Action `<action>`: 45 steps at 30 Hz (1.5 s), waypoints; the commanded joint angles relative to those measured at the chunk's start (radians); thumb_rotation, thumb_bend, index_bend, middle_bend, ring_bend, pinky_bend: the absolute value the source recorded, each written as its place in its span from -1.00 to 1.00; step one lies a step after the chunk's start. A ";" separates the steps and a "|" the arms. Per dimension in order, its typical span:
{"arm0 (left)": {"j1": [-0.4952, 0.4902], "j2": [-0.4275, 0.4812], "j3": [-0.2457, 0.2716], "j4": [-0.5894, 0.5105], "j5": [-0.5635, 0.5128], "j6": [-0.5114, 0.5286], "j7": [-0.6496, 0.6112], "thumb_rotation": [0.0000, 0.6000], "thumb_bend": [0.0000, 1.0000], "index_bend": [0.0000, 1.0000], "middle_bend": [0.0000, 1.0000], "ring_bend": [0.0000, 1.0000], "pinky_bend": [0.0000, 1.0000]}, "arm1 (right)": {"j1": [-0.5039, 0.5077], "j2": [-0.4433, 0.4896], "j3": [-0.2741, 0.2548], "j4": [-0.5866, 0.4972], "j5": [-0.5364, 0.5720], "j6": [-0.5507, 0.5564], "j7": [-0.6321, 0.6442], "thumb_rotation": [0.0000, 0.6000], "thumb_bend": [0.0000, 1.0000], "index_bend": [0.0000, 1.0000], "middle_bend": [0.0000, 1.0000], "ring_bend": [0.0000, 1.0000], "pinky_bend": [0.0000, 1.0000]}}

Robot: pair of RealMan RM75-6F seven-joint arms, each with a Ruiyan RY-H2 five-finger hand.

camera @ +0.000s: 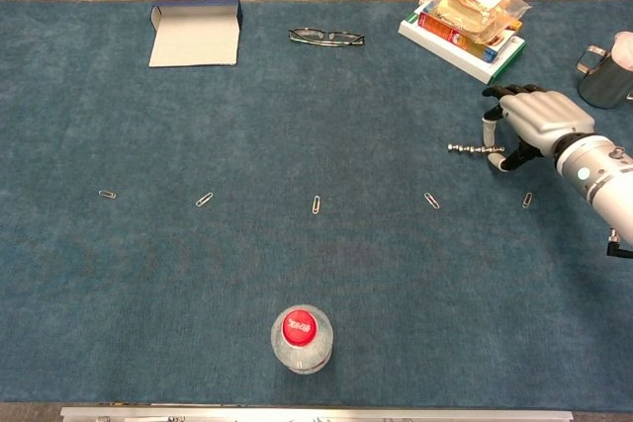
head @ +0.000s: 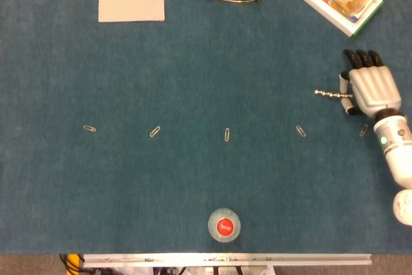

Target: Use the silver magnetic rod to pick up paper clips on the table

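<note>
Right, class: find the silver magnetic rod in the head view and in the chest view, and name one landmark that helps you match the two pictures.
Head view: the silver magnetic rod lies at the right, its far end under the right hand.
Chest view: the rod is at the right, just left of that hand.
Shared landmark: the red-capped bottle at the near table edge.

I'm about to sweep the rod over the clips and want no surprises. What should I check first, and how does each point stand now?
1. Silver magnetic rod held by right hand: ok; the thumb side pinches its end.
2. Rod clear of the cloth: cannot tell.
3. Nearest paper clip, beside the wrist, unpicked: ok.
4. Next paper clip unobstructed: ok.
5. Water bottle far from the sweep line: ok.
6. Left hand position: cannot tell, neither view shows it.
</note>
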 commanded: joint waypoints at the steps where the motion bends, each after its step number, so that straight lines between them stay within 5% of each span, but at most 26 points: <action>1: 0.000 0.003 -0.001 -0.010 0.001 0.002 0.010 1.00 -0.76 -0.10 -0.09 -0.41 -0.16 | -0.009 0.021 -0.003 -0.029 -0.010 0.019 0.001 1.00 -0.35 0.18 -0.85 -1.00 -0.88; 35: 0.027 0.079 0.007 -0.288 0.011 0.086 0.264 1.00 -0.76 -0.10 -0.09 -0.41 -0.16 | -0.179 0.339 -0.148 -0.382 -0.169 0.125 0.142 1.00 -0.34 0.19 -0.85 -1.00 -0.88; 45: 0.029 0.082 0.012 -0.323 0.019 0.096 0.299 1.00 -0.75 -0.10 -0.09 -0.41 -0.16 | -0.210 0.367 -0.167 -0.392 -0.176 0.130 0.159 1.00 -0.32 0.19 -0.85 -1.00 -0.88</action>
